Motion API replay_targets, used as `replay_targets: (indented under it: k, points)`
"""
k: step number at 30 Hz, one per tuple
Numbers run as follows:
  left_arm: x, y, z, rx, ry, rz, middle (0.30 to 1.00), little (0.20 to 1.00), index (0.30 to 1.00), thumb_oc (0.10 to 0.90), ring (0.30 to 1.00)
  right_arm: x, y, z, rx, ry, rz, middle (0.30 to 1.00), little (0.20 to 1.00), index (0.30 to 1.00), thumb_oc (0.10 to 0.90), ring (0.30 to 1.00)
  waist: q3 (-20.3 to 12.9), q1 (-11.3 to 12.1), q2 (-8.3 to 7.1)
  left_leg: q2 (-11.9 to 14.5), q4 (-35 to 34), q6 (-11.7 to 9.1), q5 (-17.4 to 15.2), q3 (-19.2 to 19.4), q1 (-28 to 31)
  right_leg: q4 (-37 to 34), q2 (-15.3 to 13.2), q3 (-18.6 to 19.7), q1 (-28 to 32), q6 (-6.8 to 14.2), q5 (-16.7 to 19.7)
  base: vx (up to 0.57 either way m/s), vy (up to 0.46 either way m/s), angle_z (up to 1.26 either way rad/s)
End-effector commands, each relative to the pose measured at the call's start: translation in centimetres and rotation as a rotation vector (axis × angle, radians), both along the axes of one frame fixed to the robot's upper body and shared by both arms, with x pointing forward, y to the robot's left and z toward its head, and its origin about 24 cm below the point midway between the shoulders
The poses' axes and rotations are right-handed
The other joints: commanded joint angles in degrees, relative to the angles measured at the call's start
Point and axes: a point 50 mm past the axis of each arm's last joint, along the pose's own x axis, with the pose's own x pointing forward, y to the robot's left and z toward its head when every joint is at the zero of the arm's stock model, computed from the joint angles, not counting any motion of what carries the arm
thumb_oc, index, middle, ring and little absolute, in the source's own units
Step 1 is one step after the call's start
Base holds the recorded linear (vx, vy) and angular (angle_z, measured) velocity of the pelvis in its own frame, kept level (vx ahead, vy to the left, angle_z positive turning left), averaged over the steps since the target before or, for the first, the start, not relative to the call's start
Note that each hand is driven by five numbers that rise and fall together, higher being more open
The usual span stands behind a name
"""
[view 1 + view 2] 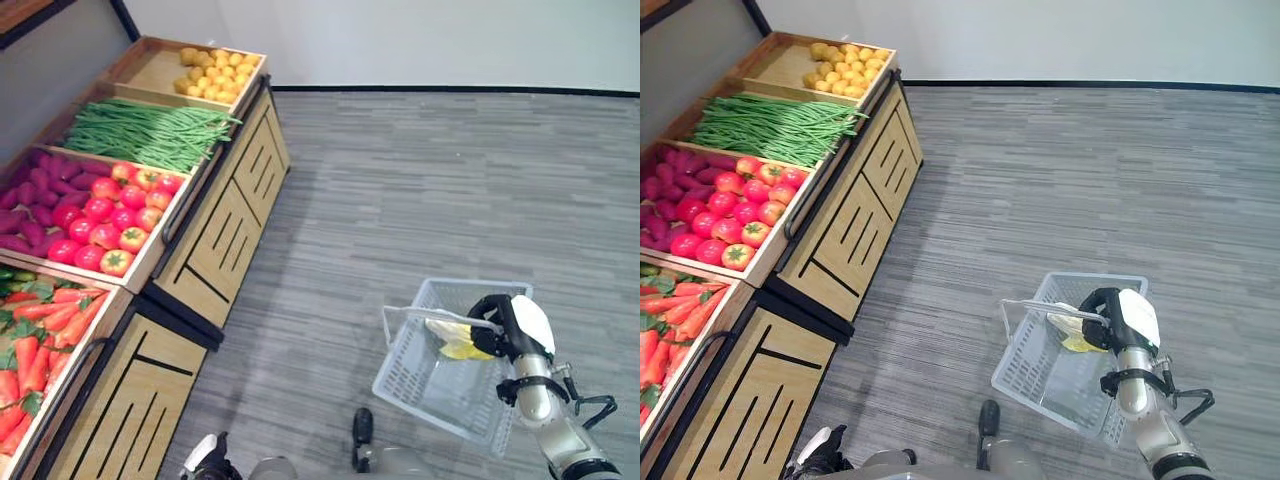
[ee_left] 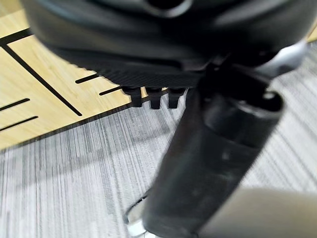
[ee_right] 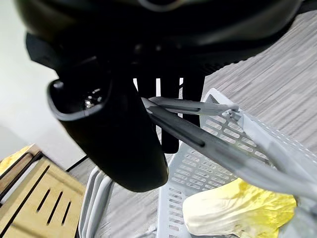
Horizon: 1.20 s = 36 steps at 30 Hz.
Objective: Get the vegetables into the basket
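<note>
A light grey plastic basket (image 1: 420,385) hangs above the floor at the lower right. My right hand (image 1: 505,320) is shut on its raised handle (image 3: 198,141), with the fingers curled over the bar. Inside the basket lies a pale yellow cabbage (image 1: 460,345), seen too in the right wrist view (image 3: 237,208). My left hand (image 1: 205,455) hangs low by the stand's front, its fingers relaxed and holding nothing (image 2: 163,44). On the stand at the left lie carrots (image 1: 40,340), tomatoes (image 1: 115,215), green beans (image 1: 150,130) and small yellow vegetables (image 1: 215,72).
The wooden display stand (image 1: 215,250) runs along the left side, its crates sloping towards the aisle. Purple roots (image 1: 35,190) share the tomato crate. Grey striped floor (image 1: 430,180) stretches to a white wall (image 1: 450,40) at the back.
</note>
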Motion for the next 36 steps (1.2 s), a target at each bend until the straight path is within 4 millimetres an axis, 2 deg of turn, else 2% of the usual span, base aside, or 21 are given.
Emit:
replay_targets:
  k: [1,3,6,11,14,20,30,32,33,36]
  points:
    - [0.1,1.2,0.2,0.061,0.022,-0.038,1.0,1.0,1.0,0.9,1.0,2.6,0.2,6.6,-0.022,-0.374,0.044,0.3,0.3,0.3,0.4,0.3,-1.2,-0.2,-0.25,0.6,-5.3,2.6,3.6,4.2,-2.2,4.9,-7.3,3.0,3.6,7.3,-3.0,0.12,0.086,0.37]
    - [0.0,1.2,0.2,0.066,0.028,-0.047,1.0,1.0,1.0,0.9,1.0,2.4,0.1,6.4,-0.032,-0.363,0.039,0.3,0.3,0.3,0.4,0.3,-1.1,0.2,0.03,1.7,-7.3,2.0,6.6,6.0,-3.4,4.7,-7.3,2.6,4.6,7.5,-3.5,0.14,0.117,0.59]
    - [-0.9,1.3,0.0,0.066,0.056,-0.034,1.0,1.0,1.0,0.9,1.0,2.0,0.1,5.6,-0.036,-0.321,0.031,0.3,0.3,0.3,0.4,0.3,-2.3,0.2,0.19,0.5,-8.5,3.1,5.0,7.2,-1.2,5.2,-8.9,2.9,6.4,8.5,-4.5,0.23,0.255,-0.26]
    - [-0.5,1.7,0.2,0.076,0.046,-0.045,1.0,1.0,1.0,0.9,1.0,2.0,0.6,4.7,0.017,-0.297,0.003,0.3,0.3,0.3,0.4,0.3,-3.1,0.7,-1.31,-1.9,-8.6,5.3,2.6,9.4,1.0,6.0,-11.9,4.2,6.7,10.1,-3.6,0.14,0.196,-0.11]
    - [-0.1,2.5,0.5,0.096,0.032,-0.026,1.0,1.0,1.0,0.9,1.0,2.5,1.2,4.3,0.03,-0.287,0.011,0.3,0.3,0.3,0.4,0.3,-3.4,1.2,-2.15,-2.7,-9.3,5.9,1.9,10.2,1.3,5.9,-12.7,4.8,5.9,11.0,-2.4,0.05,0.128,-0.18]
    - [0.2,3.4,0.8,0.124,0.021,-0.011,1.0,1.0,1.0,0.9,1.0,2.8,2.0,3.9,0.046,-0.283,0.026,0.3,0.3,0.3,0.4,0.3,-3.7,1.7,-3.45,-3.4,-9.3,6.3,0.7,10.4,1.6,5.5,-13.6,4.7,5.4,12.1,-0.2,0.04,0.056,0.08]
    - [-1.0,2.6,0.4,0.104,0.047,-0.017,1.0,1.0,1.0,0.9,1.0,2.8,2.5,3.7,0.004,-0.248,0.091,0.3,0.3,0.3,0.4,0.3,-4.2,2.4,-4.09,-3.6,-9.3,6.1,0.2,9.8,2.1,5.0,-13.9,3.6,6.1,13.0,1.4,0.05,0.011,0.03]
    - [-1.3,2.6,0.3,0.099,0.055,-0.015,1.0,1.0,1.0,0.9,1.0,3.0,2.7,3.9,0.001,-0.249,0.106,0.3,0.3,0.3,0.4,0.3,-4.4,2.6,-4.38,-4.1,-9.3,6.4,-0.1,9.4,2.2,5.1,-14.2,3.6,6.2,13.4,2.3,0.06,0.076,0.03]
    - [-1.5,2.5,0.3,0.092,0.054,-0.006,1.0,1.0,1.0,0.9,1.0,3.2,2.8,4.0,-0.005,-0.245,0.117,0.3,0.3,0.3,0.4,0.3,-4.5,2.9,-4.88,-5.2,-9.3,7.2,-0.9,8.8,2.4,6.3,-15.1,4.0,6.1,14.1,4.4,0.09,0.151,0.04]
    - [-1.7,2.9,0.3,0.094,0.051,0.019,1.0,1.0,1.0,0.9,1.0,3.3,2.7,4.1,-0.007,-0.242,0.12,0.3,0.3,0.3,0.4,0.3,-4.4,3.4,-5.05,-6.7,-9.3,8.5,-1.8,8.3,3.2,10.9,-16.6,5.2,4.7,14.5,7.1,0.06,0.157,0.05]
